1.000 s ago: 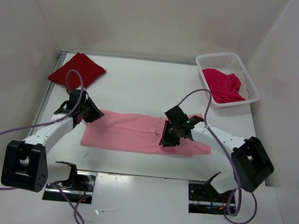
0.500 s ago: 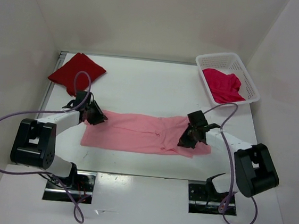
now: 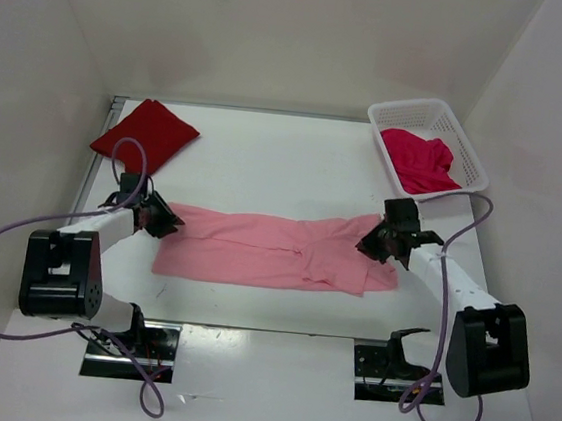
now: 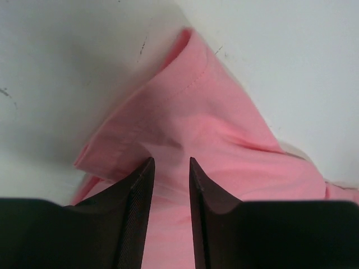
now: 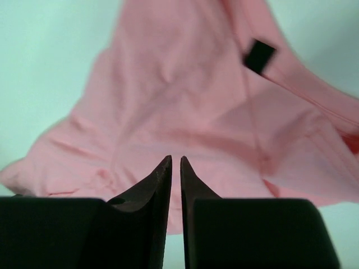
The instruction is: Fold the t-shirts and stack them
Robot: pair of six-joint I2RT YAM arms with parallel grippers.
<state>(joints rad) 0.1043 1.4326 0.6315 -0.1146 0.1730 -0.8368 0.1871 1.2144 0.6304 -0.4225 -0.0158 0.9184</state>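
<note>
Dark red t-shirt (image 3: 146,134) lies folded flat at the far left corner of the table (image 3: 266,159); how many layers it has cannot be made out. Nearer, the left hand (image 3: 162,220) covers the left end of the light pink t-shirt (image 3: 257,250). Its wrist view shows the fingers (image 4: 140,190) set narrowly, with nothing between them and the pink cloth lying loose beneath the tips. The pink shirt stretches as a long, flat band across the middle of the table, with puckers right of centre. Its right end is hidden under the right hand (image 3: 378,243). There the blurred wrist view shows the fingers (image 5: 160,185) almost together on gathered pink cloth, beyond which is a small dark tag (image 5: 259,55). At far right, the magenta t-shirt (image 3: 422,160) sits crumpled in the white basket (image 3: 475,163), partly hidden by its wall.
</note>
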